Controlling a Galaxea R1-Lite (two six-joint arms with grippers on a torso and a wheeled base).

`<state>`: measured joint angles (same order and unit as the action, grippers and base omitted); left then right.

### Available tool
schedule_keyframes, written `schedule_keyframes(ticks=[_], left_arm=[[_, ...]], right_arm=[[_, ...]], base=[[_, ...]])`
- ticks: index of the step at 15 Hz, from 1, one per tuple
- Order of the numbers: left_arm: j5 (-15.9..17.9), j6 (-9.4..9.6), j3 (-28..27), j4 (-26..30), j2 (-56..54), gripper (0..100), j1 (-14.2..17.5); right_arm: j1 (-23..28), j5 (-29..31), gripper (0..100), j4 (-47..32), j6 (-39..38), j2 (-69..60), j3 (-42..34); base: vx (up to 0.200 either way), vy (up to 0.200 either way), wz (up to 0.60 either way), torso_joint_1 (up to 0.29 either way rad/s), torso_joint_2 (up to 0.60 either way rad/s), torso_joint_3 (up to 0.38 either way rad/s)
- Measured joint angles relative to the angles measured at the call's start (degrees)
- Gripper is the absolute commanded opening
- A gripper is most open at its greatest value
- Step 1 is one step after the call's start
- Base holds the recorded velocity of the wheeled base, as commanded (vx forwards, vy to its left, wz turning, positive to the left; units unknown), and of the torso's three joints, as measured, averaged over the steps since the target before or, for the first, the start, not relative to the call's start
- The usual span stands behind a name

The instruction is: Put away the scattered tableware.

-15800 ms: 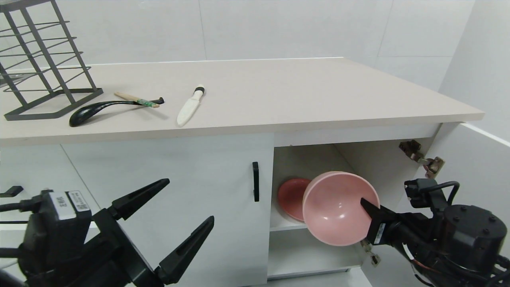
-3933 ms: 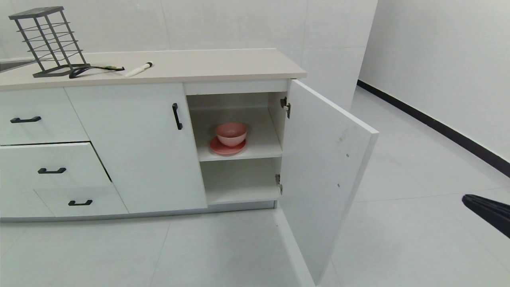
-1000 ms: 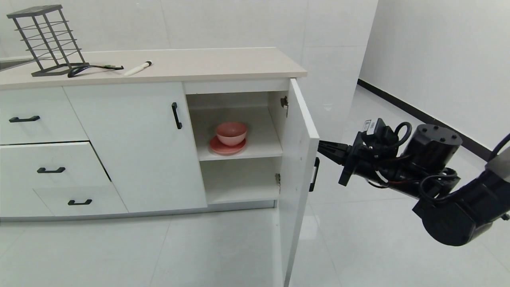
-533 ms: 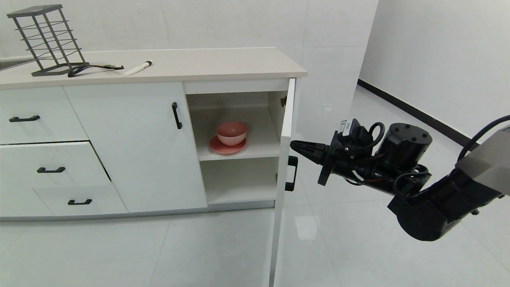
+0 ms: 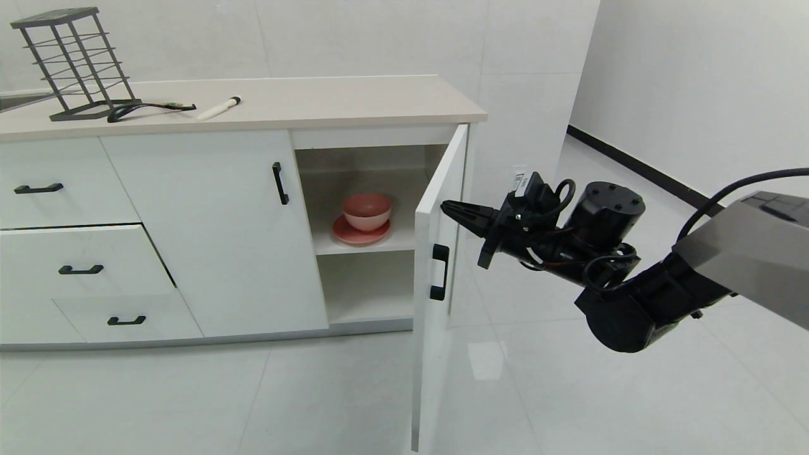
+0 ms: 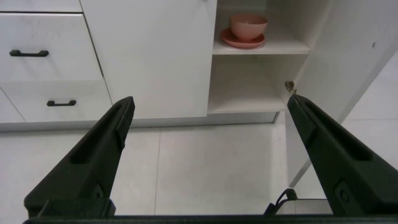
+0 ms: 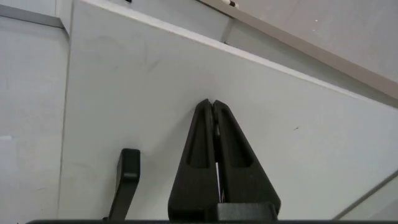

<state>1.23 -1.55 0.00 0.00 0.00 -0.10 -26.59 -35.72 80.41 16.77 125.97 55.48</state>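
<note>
A pink bowl (image 5: 366, 212) sits on a pink plate (image 5: 360, 236) on the cabinet's upper shelf; the left wrist view also takes in the bowl (image 6: 249, 25) and plate (image 6: 242, 41). On the counter lie a black ladle (image 5: 146, 109), chopsticks (image 5: 172, 105) and a white knife (image 5: 218, 108). My right gripper (image 5: 450, 207) is shut, its tips pressed against the outer face of the half-open cabinet door (image 5: 435, 328), above the black handle (image 5: 438, 272). Seen from the right wrist, the shut gripper (image 7: 212, 104) touches the door (image 7: 311, 143). My left gripper (image 6: 209, 102) hangs open over the floor, facing the cabinet.
A black wire rack (image 5: 76, 63) stands at the counter's left end. Drawers with black handles (image 5: 81, 270) are left of the shut left door (image 5: 215, 234). Open tiled floor (image 5: 569, 392) spreads in front and to the right.
The door has swung further toward shut, from edge-on to angled inward. My right gripper has moved left with it, staying against its outer face.
</note>
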Motion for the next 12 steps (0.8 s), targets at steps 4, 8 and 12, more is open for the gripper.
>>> schedule_keyframes(ticks=[4,8,12], left_arm=[[0.00,0.05,0.00,0.00,0.00,100,0.00],[0.00,0.07,0.00,0.00,0.00,100,0.00],[0.00,-0.09,0.00,0.00,0.00,100,0.00]], right_arm=[[0.11,-0.16,0,0.01,0.00,3.28,1.82],[0.29,-0.16,0,0.04,0.00,7.50,5.81],[0.16,-0.05,0,0.15,-0.02,11.98,12.11]], base=[[0.000,0.000,0.00,0.000,0.00,0.000],[0.000,0.000,0.00,0.000,0.00,0.000],[0.000,0.000,0.00,0.000,0.00,0.000]])
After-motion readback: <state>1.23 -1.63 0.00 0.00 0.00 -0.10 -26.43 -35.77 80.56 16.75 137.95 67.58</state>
